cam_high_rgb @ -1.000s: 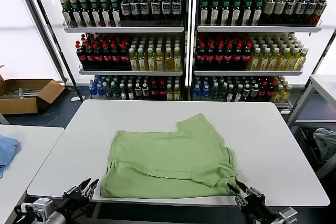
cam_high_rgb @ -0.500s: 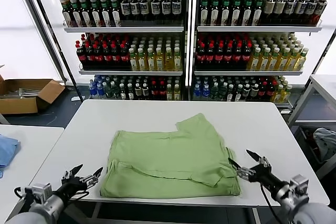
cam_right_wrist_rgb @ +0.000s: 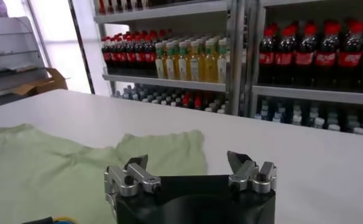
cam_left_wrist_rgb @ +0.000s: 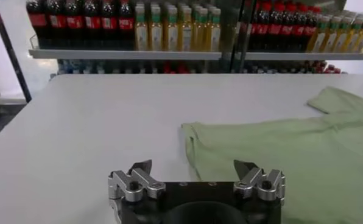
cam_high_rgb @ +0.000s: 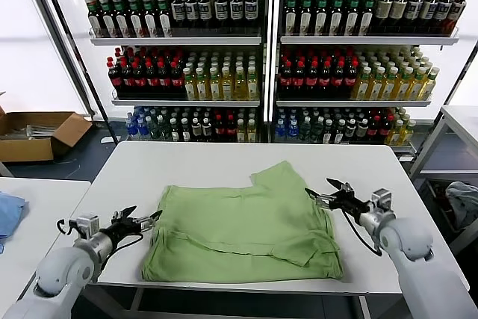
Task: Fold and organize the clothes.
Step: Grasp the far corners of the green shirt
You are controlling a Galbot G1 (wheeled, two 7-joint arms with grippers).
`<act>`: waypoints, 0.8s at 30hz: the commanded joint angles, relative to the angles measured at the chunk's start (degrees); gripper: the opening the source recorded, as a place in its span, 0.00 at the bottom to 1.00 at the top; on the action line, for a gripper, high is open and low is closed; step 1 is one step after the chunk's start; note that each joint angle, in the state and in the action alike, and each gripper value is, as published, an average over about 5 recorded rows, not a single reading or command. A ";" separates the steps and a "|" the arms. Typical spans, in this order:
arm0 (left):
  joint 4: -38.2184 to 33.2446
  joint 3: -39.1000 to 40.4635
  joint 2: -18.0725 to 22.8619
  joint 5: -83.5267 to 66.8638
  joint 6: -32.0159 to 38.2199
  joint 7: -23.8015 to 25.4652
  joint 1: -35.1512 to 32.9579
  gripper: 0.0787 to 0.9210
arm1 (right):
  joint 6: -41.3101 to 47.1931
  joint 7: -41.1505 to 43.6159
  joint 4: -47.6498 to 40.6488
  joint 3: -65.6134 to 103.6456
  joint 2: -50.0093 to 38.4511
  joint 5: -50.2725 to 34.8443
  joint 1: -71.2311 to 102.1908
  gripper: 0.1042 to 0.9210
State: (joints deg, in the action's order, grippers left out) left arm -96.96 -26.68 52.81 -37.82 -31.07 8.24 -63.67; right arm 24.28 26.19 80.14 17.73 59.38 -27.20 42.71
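Note:
The light green shirt (cam_high_rgb: 246, 225) lies partly folded on the white table (cam_high_rgb: 224, 158), with one sleeve sticking out toward the far side. No collar, buttons or print show. My left gripper (cam_high_rgb: 142, 220) is open and empty, just off the shirt's left edge, fingertips toward it. My right gripper (cam_high_rgb: 321, 192) is open and empty at the shirt's right edge, near the sleeve. In the left wrist view the open left gripper (cam_left_wrist_rgb: 193, 167) faces the shirt's edge (cam_left_wrist_rgb: 279, 152). In the right wrist view the open right gripper (cam_right_wrist_rgb: 187, 161) faces the sleeve (cam_right_wrist_rgb: 163, 152).
Shelves of bottles (cam_high_rgb: 254, 57) stand behind the table. A side table on the left holds a blue cloth (cam_high_rgb: 9, 211). A cardboard box (cam_high_rgb: 37, 136) sits on the floor at far left. A grey-blue cloth (cam_high_rgb: 463, 203) lies at the right.
Both grippers have moved forward from near the table's front edge to the shirt's left and right sides. The shirt has not moved.

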 commanded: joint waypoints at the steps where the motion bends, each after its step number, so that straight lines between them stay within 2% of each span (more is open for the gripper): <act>1: 16.35 13.36 -1.27 -1.70 0.45 0.23 19.13 0.88 | 0.00 1.48 -19.93 -10.37 3.61 2.04 -17.92 0.88; 7: 20.19 16.78 0.13 -1.62 0.48 0.34 22.90 0.88 | -1.22 1.94 -26.34 -12.79 6.78 4.13 -21.83 0.88; 20: 20.40 18.70 2.23 -1.18 -0.13 0.31 23.07 0.88 | -1.01 2.04 -28.83 -17.11 8.88 6.39 -22.64 0.88; 24: 19.78 18.90 2.40 -0.85 -1.46 0.34 22.60 0.88 | 0.18 2.01 -28.82 -17.71 9.11 6.22 -22.22 0.82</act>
State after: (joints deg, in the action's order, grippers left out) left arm -79.14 -9.97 54.89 -38.79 -31.17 8.50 -43.47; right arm 23.73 28.05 54.78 2.75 67.43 -21.80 23.07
